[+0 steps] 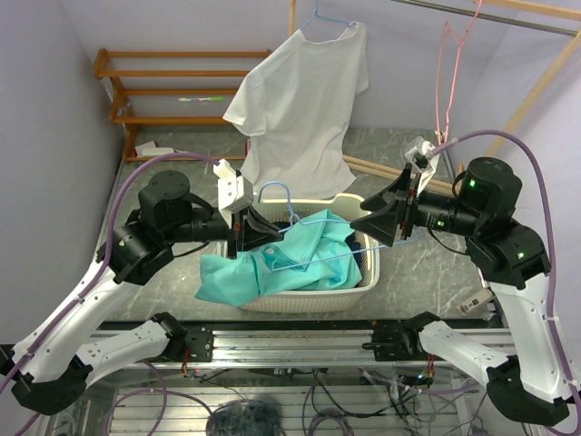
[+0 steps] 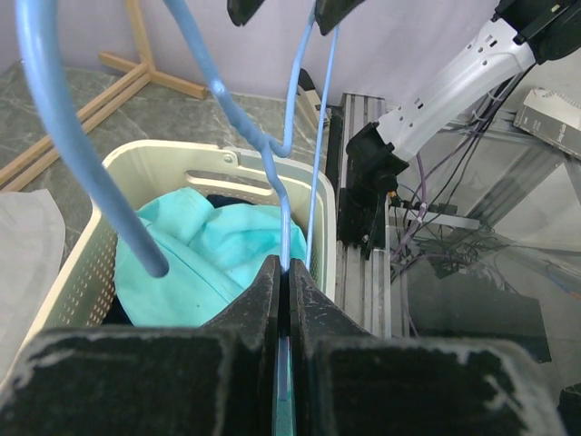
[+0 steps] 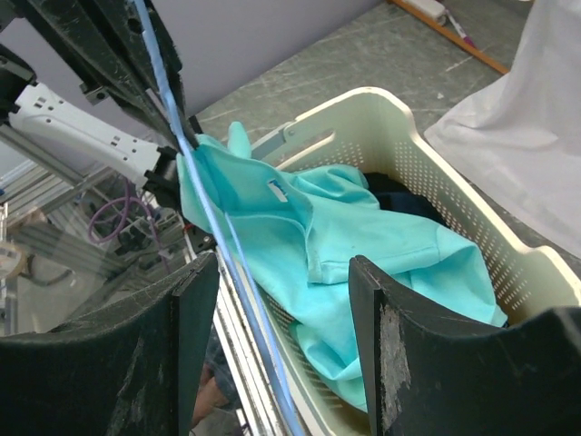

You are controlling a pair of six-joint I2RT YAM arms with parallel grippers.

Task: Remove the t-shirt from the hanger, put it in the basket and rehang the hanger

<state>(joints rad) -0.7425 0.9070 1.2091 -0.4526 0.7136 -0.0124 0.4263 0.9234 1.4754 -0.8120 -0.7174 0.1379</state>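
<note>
A teal t-shirt [image 1: 290,263] lies crumpled in the cream laundry basket [image 1: 313,295] and spills over its near-left rim. It also shows in the left wrist view [image 2: 213,254] and the right wrist view [image 3: 363,236]. My left gripper [image 1: 254,232] is shut on the thin wire of a light blue hanger [image 1: 309,222] and holds it above the basket [image 2: 284,272]. My right gripper [image 1: 374,227] is open at the hanger's other end, and the blue wire [image 3: 227,263] passes between its fingers [image 3: 182,345] untouched. I cannot tell if the hanger still runs through the shirt.
A white t-shirt [image 1: 300,100] hangs on another blue hanger at the back, just behind the basket. A pink hanger [image 1: 449,73] hangs at the back right. A wooden rack [image 1: 163,91] stands at the back left. The metal rail [image 1: 290,341] runs along the near table edge.
</note>
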